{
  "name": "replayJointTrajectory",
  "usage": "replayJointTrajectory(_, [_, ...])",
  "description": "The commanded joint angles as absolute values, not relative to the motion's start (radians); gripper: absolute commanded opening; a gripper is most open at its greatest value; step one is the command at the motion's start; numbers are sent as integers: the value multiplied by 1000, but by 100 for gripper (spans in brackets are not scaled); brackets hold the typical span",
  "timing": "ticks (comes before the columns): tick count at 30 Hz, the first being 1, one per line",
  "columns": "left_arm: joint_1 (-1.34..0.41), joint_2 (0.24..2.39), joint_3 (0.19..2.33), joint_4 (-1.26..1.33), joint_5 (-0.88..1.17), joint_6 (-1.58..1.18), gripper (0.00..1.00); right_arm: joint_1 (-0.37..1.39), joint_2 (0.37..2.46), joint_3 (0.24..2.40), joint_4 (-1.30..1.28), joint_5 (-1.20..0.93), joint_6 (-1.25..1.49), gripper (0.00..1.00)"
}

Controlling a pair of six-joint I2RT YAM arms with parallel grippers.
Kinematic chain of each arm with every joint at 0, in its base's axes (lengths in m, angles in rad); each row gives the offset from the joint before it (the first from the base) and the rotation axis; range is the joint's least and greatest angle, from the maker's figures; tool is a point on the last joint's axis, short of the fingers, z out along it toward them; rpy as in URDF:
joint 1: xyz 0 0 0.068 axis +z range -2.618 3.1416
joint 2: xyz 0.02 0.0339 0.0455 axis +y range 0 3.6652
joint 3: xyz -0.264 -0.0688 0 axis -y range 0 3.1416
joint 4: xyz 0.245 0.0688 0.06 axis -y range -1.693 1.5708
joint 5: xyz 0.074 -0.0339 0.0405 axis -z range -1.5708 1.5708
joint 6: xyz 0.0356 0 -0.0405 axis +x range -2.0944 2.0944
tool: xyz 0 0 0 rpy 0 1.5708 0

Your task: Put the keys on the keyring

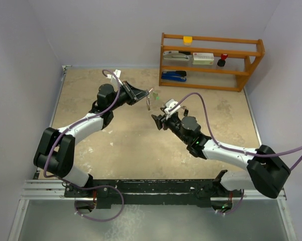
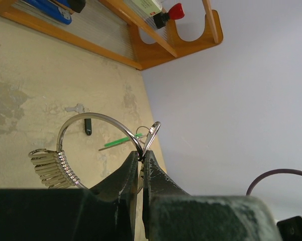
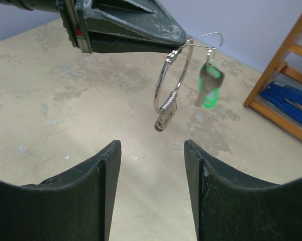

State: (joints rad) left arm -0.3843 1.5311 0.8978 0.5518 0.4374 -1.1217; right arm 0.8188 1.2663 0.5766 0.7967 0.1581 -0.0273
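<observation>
Right now the left hand is raised over the beige stone-patterned desk, with its two dark fingers pressed together and clamped on the thin round silver wire keyring. The keyring hangs off the fingertips in the air, clear of the desk. A tight cluster of small silver clips is threaded on its lower part and fans out to one side. A small metal key with a bright green plastic tag beside it dangles from a thin wire loop that reaches out just past the left hand's tips, on the far side of the keyring from the right hand.

The right hand faces the keyring from near by, its fingers spread apart with nothing between them and touching neither ring nor key.

On the desk beyond the keyring lies a small black oblong piece, with a pale metal bit just beside it; whether they form one key is too small to tell. An orange wooden shelf rack stands at the far right corner.
</observation>
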Motion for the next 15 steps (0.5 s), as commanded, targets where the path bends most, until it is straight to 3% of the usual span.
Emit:
replayJointTrajectory(1, [-377, 1484, 909, 613, 402, -1116, 0, 816, 1287, 637, 817, 108, 2, 57])
replayJointTrajectory(15, [-378, 1460, 882, 630, 370, -1146, 0, 815, 1441, 817, 797, 168, 9, 57])
